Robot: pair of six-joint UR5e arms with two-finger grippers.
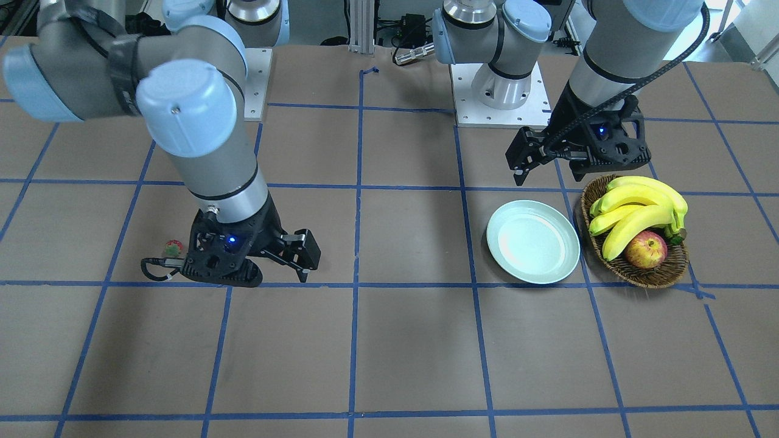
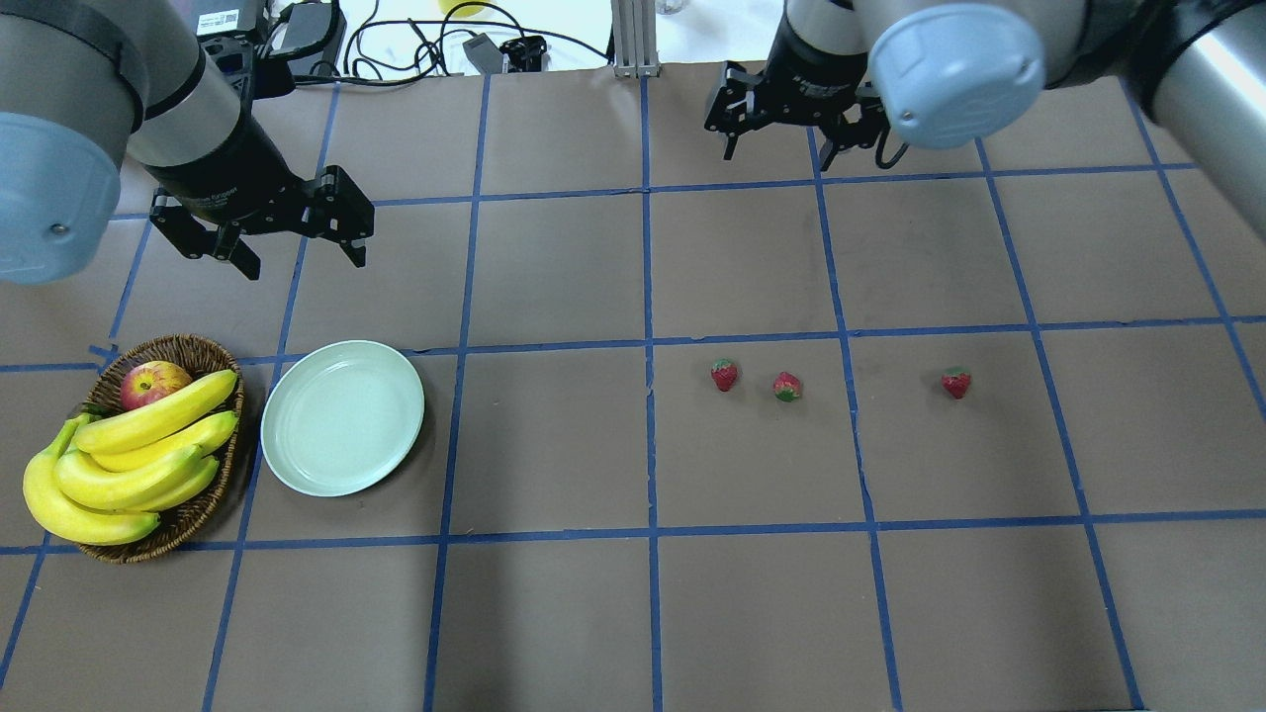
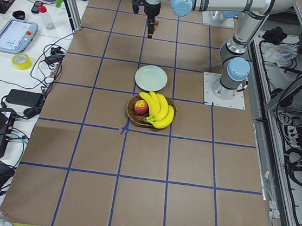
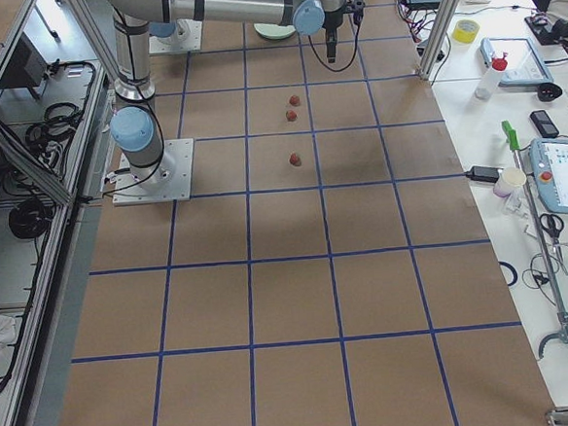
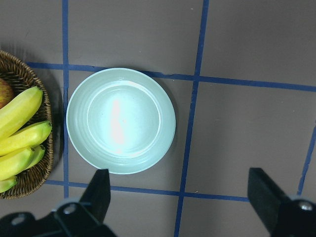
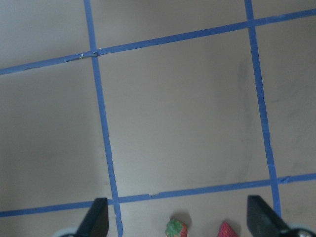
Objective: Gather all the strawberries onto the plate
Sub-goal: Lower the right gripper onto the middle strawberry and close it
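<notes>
Three small red strawberries lie on the brown table: one (image 2: 724, 374), a second (image 2: 787, 386) close beside it, and a third (image 2: 956, 382) further right. The pale green plate (image 2: 342, 416) is empty and sits at the left beside the basket. My left gripper (image 2: 305, 262) hovers open above the table just beyond the plate (image 5: 121, 121), nothing between its fingers (image 5: 98, 190). My right gripper (image 2: 778, 148) hangs open on the far side of the strawberries; two of them, one (image 6: 177, 228) and another (image 6: 227, 229), show at the bottom edge of its wrist view.
A brown wicker basket (image 2: 188, 351) left of the plate holds bananas (image 2: 129, 455) and an apple (image 2: 153, 381). Blue tape lines grid the table. Cables and power bricks (image 2: 495, 49) lie past the far edge. The arm bases (image 1: 499, 97) stand at the robot's side.
</notes>
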